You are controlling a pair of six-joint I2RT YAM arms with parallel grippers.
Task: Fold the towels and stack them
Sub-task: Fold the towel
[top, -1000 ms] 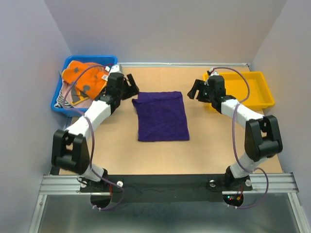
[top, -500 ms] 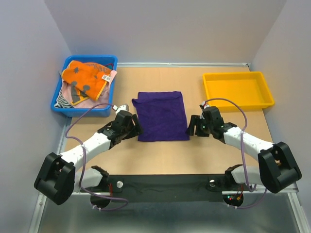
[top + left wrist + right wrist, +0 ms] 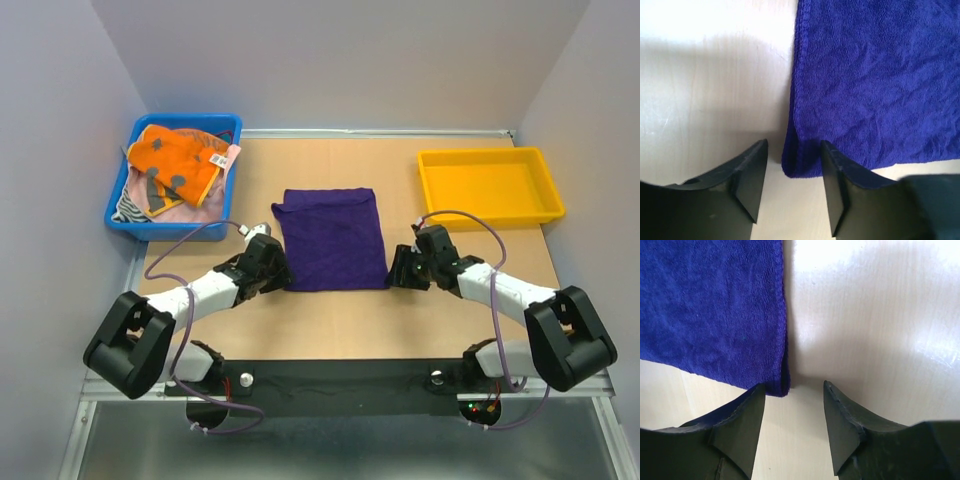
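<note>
Purple towel (image 3: 332, 240): flat on the table (image 3: 330, 320), lying between my two grippers. It has not shifted over the last second.

Left gripper (image 3: 272, 268): a second ago it was up at the towel's far left corner, beside the bin (image 3: 125, 200). It now sits low at the near left corner. The fingers (image 3: 752, 175) are spread, with the corner lying between their tips and nothing pinched. The towel's left hem runs straight ahead from the gap.

Right gripper (image 3: 405, 270): a second ago it was at the far right corner, by the tray (image 3: 487, 215). It is now down at the near right corner. The fingers (image 3: 842, 420) are spread. The corner lies just inside the left-hand tip, and bare table fills the rest of the gap. Nothing is gripped.

Orange towel (image 3: 175, 160): in the bin well ahead of my left gripper, unchanged.
</note>
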